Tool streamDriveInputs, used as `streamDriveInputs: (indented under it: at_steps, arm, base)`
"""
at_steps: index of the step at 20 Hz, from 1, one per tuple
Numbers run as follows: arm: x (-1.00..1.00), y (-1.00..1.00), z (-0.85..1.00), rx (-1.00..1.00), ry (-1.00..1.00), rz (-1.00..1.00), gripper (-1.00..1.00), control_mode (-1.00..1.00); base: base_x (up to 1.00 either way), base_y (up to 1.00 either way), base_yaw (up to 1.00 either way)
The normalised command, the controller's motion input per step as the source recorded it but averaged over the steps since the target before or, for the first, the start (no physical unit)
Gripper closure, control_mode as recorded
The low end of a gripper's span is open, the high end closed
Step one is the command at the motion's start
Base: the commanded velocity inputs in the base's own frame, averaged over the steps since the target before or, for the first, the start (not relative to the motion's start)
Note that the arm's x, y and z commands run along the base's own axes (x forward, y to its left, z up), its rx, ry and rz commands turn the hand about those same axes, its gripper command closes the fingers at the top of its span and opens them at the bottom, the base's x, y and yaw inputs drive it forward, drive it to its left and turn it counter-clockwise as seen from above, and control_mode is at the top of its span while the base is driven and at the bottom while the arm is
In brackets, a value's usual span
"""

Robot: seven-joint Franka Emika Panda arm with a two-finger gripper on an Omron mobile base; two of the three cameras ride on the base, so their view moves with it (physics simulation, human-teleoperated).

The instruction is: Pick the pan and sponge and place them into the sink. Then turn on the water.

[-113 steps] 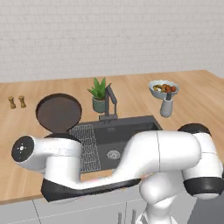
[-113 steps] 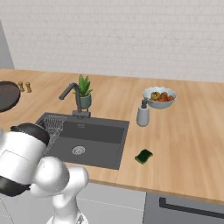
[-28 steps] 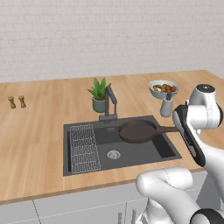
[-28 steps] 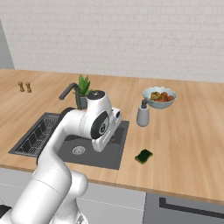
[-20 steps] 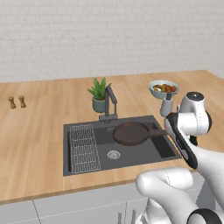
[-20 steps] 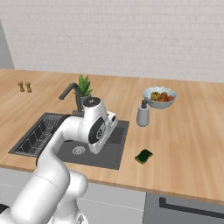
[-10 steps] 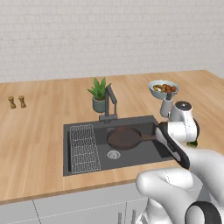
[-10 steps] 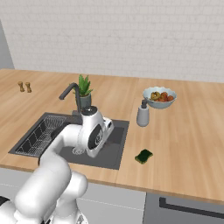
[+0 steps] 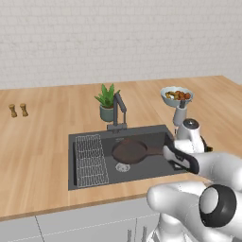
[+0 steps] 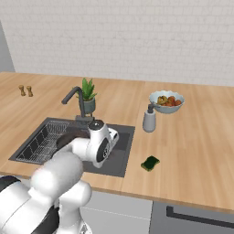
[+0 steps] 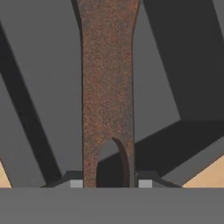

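The dark brown pan (image 9: 129, 151) lies low inside the dark grey sink (image 9: 72, 163), just above the drain, with its long handle (image 11: 107, 87) pointing right. My gripper (image 9: 167, 152) is shut on the end of that handle at the basin's right side; in the hand view the handle runs up from between my fingertips (image 11: 76, 182). I cannot tell whether the pan touches the sink floor. The small green sponge (image 10: 150, 162) lies on the counter right of the sink (image 10: 121, 153). No stream comes from the dark faucet (image 9: 120, 107).
A wire rack (image 9: 89, 159) fills the sink's left side. A potted plant (image 9: 106, 101) stands behind the faucet. A fruit bowl (image 9: 176, 95) and a soap dispenser (image 9: 180, 114) stand at the back right, two small shakers (image 9: 18, 110) far left.
The pan has gone left and down into the basin, still held by its handle. My hand has sunk with it toward the sink's right edge.
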Motion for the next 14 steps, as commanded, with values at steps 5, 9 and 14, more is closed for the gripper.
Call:
streamDriveInputs:
  at_steps: [5,9,14]
  arm:
    - [0.52,0.01,-0.39,0.0,0.03,0.0,1.0,-1.0]
    - [0.52,0.08,-0.2,0.0,0.0,0.0,1.0,-1.0]
    - [0.59,0.01,-0.17,0.0,0.01,0.0,1.0,-1.0]
  base:
    - [0.0,0.0,0.0]
    - [0.0,0.0,0.0]
    - [0.0,0.0,0.0]
